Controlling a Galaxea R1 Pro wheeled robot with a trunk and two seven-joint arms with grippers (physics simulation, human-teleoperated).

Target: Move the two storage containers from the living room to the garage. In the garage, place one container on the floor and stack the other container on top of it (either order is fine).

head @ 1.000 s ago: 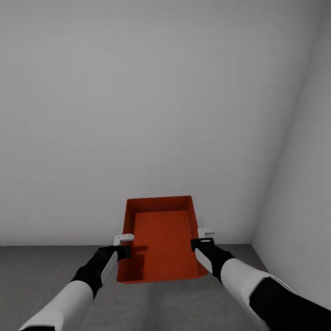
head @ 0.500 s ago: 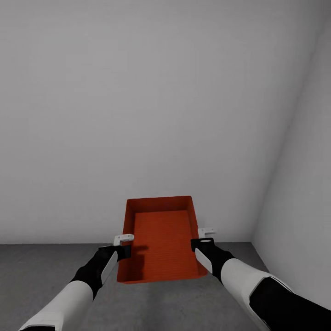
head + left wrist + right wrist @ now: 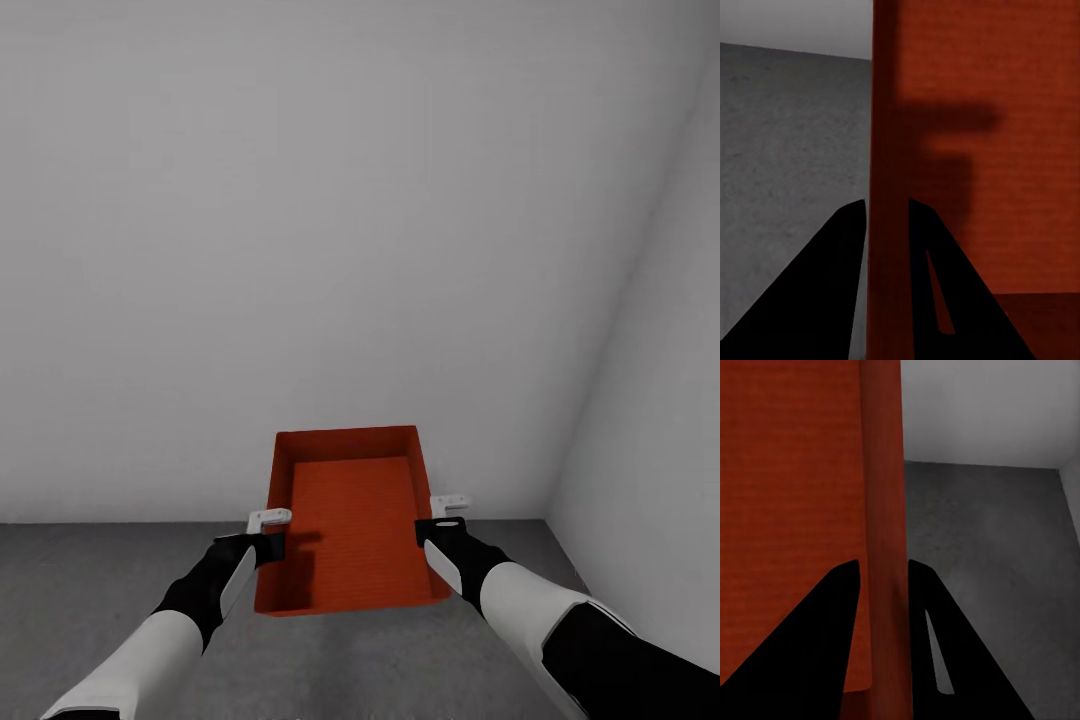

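While both arms reach forward side by side, one storage container (image 3: 350, 520) hangs between them above the floor (image 3: 80, 600) in the garage corner.

The left gripper (image 3: 268, 532) pinches the bin's left wall, one finger inside and one outside, and the right gripper (image 3: 440, 520) clamps the right wall in the same way. Both forearms angle inward and slightly up, wrists level. Pale grey walls (image 3: 300, 250) meet behind the open-topped, empty bin, which tilts a little toward the robot.
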